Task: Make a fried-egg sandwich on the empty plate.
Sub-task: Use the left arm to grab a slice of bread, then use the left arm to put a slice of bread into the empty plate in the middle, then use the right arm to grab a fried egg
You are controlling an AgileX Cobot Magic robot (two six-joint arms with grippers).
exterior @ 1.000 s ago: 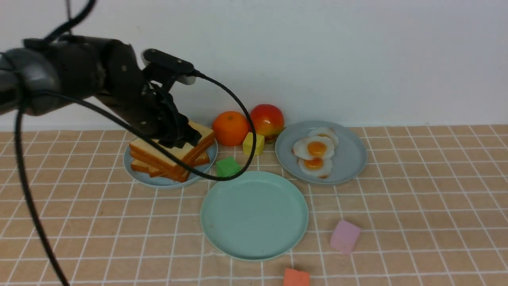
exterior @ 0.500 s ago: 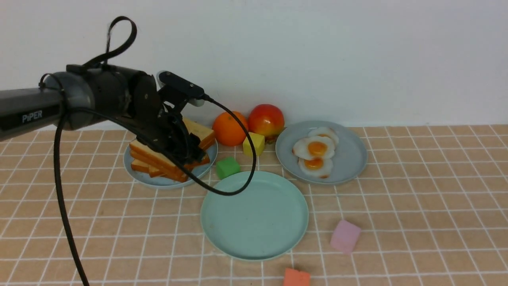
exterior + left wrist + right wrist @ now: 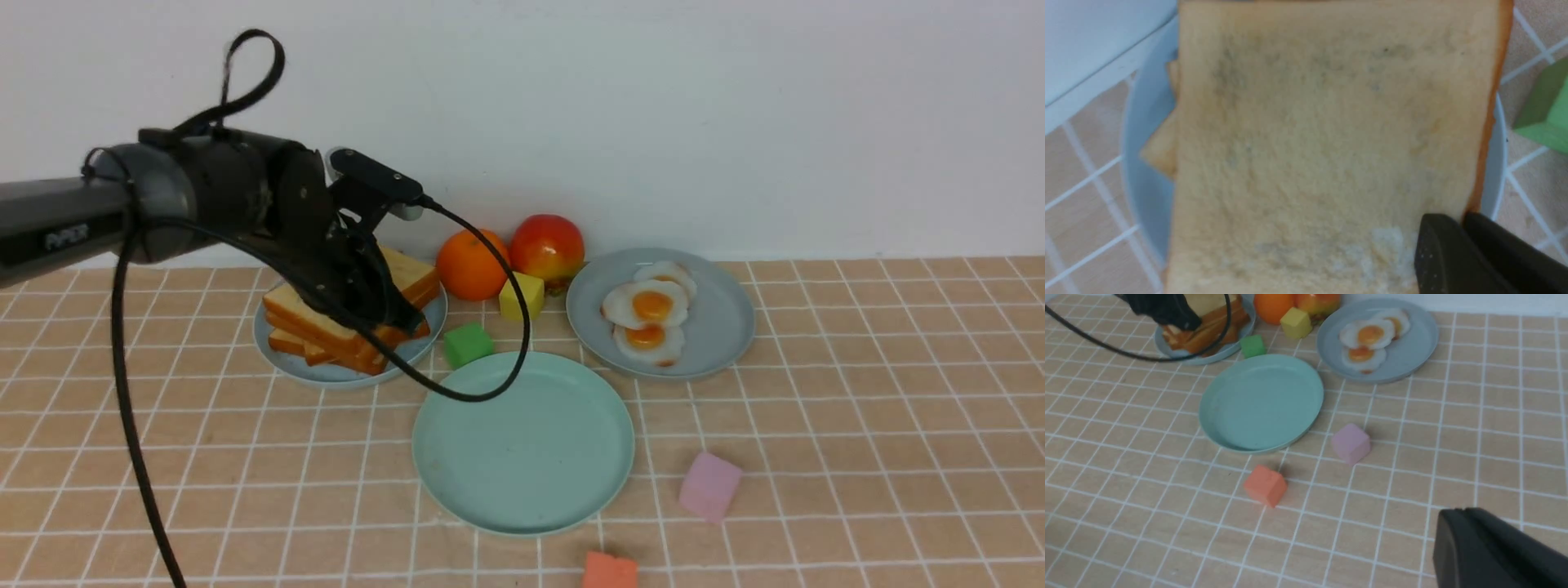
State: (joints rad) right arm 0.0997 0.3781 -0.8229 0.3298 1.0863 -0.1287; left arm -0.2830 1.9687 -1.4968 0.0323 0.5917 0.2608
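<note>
The empty mint-green plate (image 3: 522,441) lies in the middle of the cloth and also shows in the right wrist view (image 3: 1261,402). A stack of toast slices (image 3: 326,327) sits on a blue-grey plate (image 3: 343,371) at the back left. My left gripper (image 3: 392,314) is at the stack's right edge. In the left wrist view its fingers (image 3: 1464,216) are pinched on the crust edge of the top toast slice (image 3: 1331,122). Three fried eggs (image 3: 649,306) lie on another blue-grey plate (image 3: 718,327). My right gripper (image 3: 1457,512) is shut and empty, over the cloth near the front right.
An orange (image 3: 472,263), an apple (image 3: 549,245) and a yellow cube (image 3: 522,296) stand behind the mint plate. A green cube (image 3: 468,343) sits between the toast plate and the mint plate. A pink cube (image 3: 710,486) and an orange-red cube (image 3: 610,570) lie in front.
My left arm has dropped lower and straightened over the toast stack, with the gripper staying at the top slice's right edge. Everything else has stayed put.
</note>
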